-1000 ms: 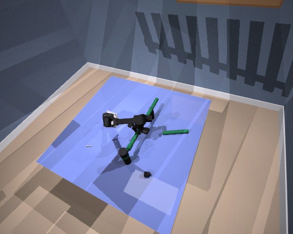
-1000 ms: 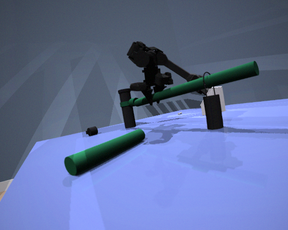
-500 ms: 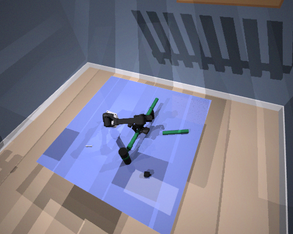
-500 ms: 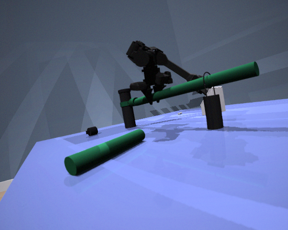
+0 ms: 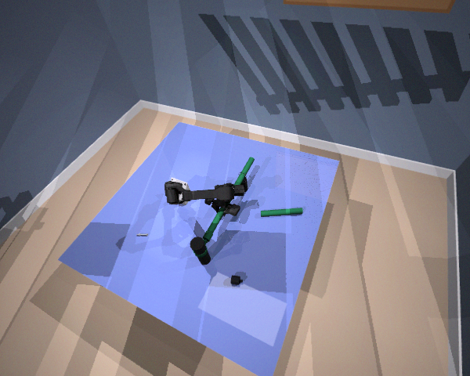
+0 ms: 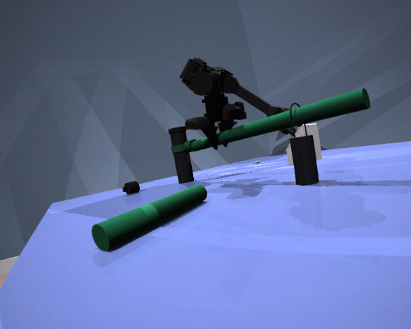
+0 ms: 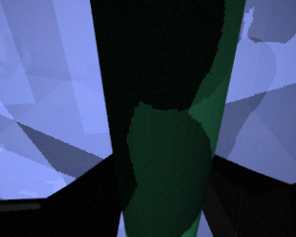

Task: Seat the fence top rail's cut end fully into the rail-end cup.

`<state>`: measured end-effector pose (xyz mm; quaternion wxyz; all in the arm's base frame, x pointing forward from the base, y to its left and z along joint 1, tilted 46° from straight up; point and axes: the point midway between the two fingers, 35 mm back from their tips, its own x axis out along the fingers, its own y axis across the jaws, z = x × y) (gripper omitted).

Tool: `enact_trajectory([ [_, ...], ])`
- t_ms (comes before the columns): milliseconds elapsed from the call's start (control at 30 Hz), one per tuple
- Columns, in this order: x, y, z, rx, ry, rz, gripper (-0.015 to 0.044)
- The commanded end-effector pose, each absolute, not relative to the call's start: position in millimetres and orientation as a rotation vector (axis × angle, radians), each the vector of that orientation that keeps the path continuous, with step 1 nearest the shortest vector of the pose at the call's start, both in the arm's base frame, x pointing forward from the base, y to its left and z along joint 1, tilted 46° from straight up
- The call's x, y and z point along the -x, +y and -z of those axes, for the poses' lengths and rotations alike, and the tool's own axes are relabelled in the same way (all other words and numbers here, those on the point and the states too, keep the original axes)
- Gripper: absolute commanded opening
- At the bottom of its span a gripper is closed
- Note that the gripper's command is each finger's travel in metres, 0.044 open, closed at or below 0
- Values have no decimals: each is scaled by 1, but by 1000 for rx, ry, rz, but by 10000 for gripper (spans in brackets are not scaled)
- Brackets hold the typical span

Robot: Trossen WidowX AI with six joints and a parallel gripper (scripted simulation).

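Note:
The long green rail (image 5: 247, 165) (image 6: 333, 105) (image 7: 170, 148) runs through the loop cap's thin ring (image 6: 295, 103) above the short black post (image 6: 305, 162) and slopes down to the big post (image 5: 204, 259) (image 6: 183, 168). Its lower end meets the green rail-end cup (image 6: 188, 145); how deep it sits is hidden. The brace band (image 6: 177, 149) is around the big post, a little below the dark post cap (image 5: 197, 244) (image 6: 177, 129). My gripper (image 6: 220, 138) (image 7: 156, 155) is shut on the rail, between the cup and the loop, nearer the cup.
A loose green tube (image 5: 281, 212) (image 6: 148, 216) lies on the blue mat (image 5: 308, 174) (image 6: 269, 283). A small black fitting (image 5: 236, 280) (image 6: 131, 187) lies beside the big post. A small pale metal piece (image 5: 142, 234) (image 6: 256, 162) lies farther off. The white arm base (image 6: 314, 140) stands behind the short post.

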<state>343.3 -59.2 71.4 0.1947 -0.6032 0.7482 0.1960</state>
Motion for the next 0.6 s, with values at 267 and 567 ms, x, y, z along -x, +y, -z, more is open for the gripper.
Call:
enact_trajectory([
  [267, -348, -50, -71, 1694, 2084, -537, 0],
  [567, -348, -51, -72, 1694, 2089, -539, 0],
])
